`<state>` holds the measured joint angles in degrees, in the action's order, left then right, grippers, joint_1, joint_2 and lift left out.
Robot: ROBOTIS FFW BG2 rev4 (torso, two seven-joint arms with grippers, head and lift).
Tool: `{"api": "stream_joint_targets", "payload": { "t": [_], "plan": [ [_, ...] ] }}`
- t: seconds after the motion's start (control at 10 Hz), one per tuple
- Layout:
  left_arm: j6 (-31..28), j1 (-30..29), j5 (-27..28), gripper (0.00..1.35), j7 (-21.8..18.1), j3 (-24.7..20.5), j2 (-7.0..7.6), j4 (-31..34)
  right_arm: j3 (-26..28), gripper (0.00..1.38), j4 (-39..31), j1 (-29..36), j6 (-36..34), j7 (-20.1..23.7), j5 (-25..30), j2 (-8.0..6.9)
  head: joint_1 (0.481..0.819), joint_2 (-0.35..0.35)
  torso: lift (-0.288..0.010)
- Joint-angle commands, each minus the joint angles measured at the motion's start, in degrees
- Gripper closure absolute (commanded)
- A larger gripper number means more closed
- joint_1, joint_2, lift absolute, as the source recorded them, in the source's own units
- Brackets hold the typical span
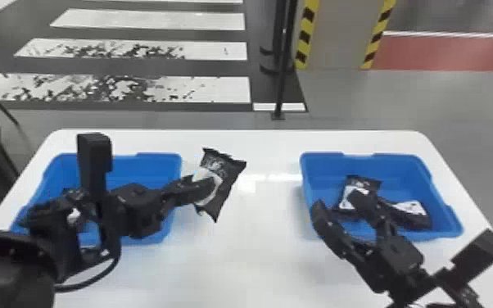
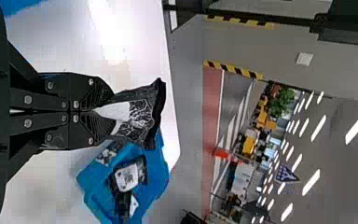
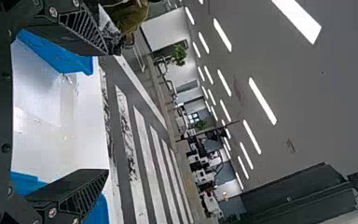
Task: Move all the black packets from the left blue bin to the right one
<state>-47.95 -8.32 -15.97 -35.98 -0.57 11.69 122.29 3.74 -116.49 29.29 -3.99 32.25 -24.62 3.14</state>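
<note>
Left gripper (image 1: 204, 189) clamps crinkled black packet (image 1: 231, 172), white patch, jagged ends, beside left blue bin (image 1: 153, 161)'s right rim; right gripper (image 1: 337, 200) gapes at right bin (image 1: 405, 174)'s left edge.

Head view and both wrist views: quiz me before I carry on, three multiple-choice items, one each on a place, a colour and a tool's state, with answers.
1. Where is the black-and-white packet in the left tool?
A) Inside the left bin
B) Between the left blue plastic bin and the right blue plastic bin
C) Inside the right bin

2. What colour is the smooth tabletop?
A) White
B) Red
C) Green

3. How are the black right tool's fingers?
A) Shut on a packet
B) Shut, empty
C) Apart, empty

1: B, the head view shows it over the gap.
2: A, it is white around both bins.
3: C, the right wrist view shows nothing between them.
</note>
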Motion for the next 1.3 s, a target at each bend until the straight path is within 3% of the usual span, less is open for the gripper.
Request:
{"api": "stream_joint_targets", "payload": {
  "t": [0.0,0.7,0.8,0.9,1.2],
  "plan": [
    [0.42,-0.11,-2.08,1.22,0.03,2.86,0.0,0.12,-3.06,0.13,1.53,-2.29,-0.79,0.09,-3.49,0.64,0.695,-0.055,-0.14],
    [-0.71,2.98,-7.57,1.22,0.56,12.23,0.44,-0.44,-6.71,0.14,6.74,-10.16,-2.34,0.09,-6.23,1.78,0.695,-0.132,-0.14],
    [-0.71,3.26,-7.68,1.22,0.56,12.68,0.35,-0.72,-6.94,0.44,7.44,-10.45,-4.02,0.35,-6.92,1.78,0.695,-0.138,-0.14],
    [-0.57,3.4,-8.02,1.22,0.65,12.8,0.35,-0.86,-6.94,1.22,7.58,-10.45,-4.02,0.35,-7.03,1.78,0.695,-0.137,-0.14],
    [-0.14,3.12,-8.71,1.21,0.91,12.45,0.35,-1.14,-7.17,1.28,7.16,-10.16,-3.88,0.7,-7.83,1.78,0.695,-0.136,-0.14]
  ]
}}
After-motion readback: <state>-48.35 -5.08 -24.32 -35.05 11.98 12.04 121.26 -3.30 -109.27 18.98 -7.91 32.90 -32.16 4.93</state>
